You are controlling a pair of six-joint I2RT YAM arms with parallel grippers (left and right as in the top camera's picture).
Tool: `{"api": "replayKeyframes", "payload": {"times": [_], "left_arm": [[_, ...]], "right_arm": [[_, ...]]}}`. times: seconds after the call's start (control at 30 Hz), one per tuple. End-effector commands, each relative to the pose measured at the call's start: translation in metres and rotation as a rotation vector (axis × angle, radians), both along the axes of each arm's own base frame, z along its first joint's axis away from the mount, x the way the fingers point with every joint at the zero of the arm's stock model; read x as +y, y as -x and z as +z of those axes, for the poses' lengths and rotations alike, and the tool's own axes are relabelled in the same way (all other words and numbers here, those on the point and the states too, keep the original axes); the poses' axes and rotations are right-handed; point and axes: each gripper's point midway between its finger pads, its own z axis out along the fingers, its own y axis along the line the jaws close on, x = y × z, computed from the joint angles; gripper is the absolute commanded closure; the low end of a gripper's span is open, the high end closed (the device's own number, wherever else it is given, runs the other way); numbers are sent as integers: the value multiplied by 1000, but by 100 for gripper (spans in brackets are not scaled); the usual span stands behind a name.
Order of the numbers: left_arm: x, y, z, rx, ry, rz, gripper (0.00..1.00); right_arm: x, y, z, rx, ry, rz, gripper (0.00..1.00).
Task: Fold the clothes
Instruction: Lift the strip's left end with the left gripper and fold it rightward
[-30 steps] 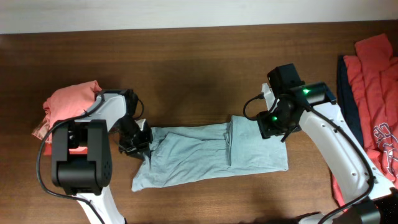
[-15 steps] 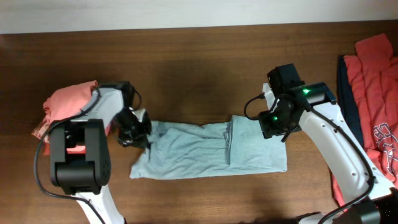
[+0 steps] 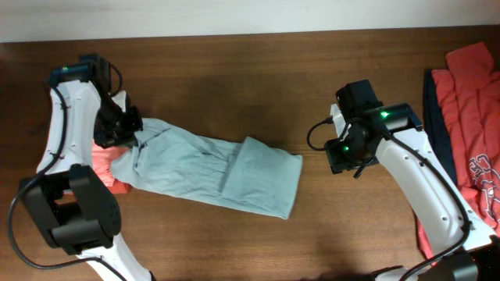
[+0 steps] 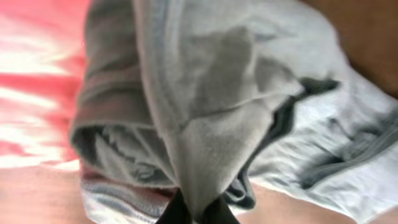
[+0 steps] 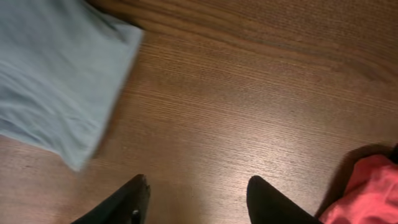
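Observation:
A light grey-blue folded garment (image 3: 211, 168) lies slanted across the left-centre of the table, its left end over a folded salmon-pink garment (image 3: 105, 173). My left gripper (image 3: 125, 134) is shut on the grey garment's left end; in the left wrist view the grey cloth (image 4: 205, 93) bunches between the jaws (image 4: 198, 214) with the pink cloth (image 4: 37, 74) behind. My right gripper (image 3: 344, 156) is open and empty above bare wood, to the right of the garment's right end (image 5: 56, 68).
A pile of red and dark blue clothes (image 3: 469, 117) lies at the table's right edge; a corner of it shows in the right wrist view (image 5: 364, 193). The brown wooden table (image 3: 250, 78) meets a white wall at the back.
My left gripper has pulled the grey garment's left end up and to the left, dragging the whole garment leftward onto the pink garment. The right arm has not moved.

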Motion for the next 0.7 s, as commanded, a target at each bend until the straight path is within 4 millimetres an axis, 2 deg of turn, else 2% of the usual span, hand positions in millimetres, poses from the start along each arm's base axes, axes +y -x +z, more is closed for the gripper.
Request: {"api": "replayKeyframes", "payload": {"times": [0.0, 0.13, 0.27, 0.4, 0.53, 0.67], "left_arm": [[-20, -8, 35, -72, 2, -64, 99], [-63, -11, 47, -95, 36, -160, 99], [-113, -7, 47, -99, 41, -270, 99], [-166, -1, 46, -123, 49, -363, 99], [-208, 10, 41, -136, 37, -465, 96], [-236, 20, 29, -130, -9, -529, 95]], "right_arm": [[-8, -4, 2, -14, 17, -28, 46], [-23, -8, 3, -20, 10, -109, 46], [-44, -8, 4, -14, 1, -183, 46], [-55, -7, 4, -6, -28, -234, 46], [-57, -6, 4, -3, -28, -243, 46], [-57, -5, 4, 0, -28, -243, 46]]}}
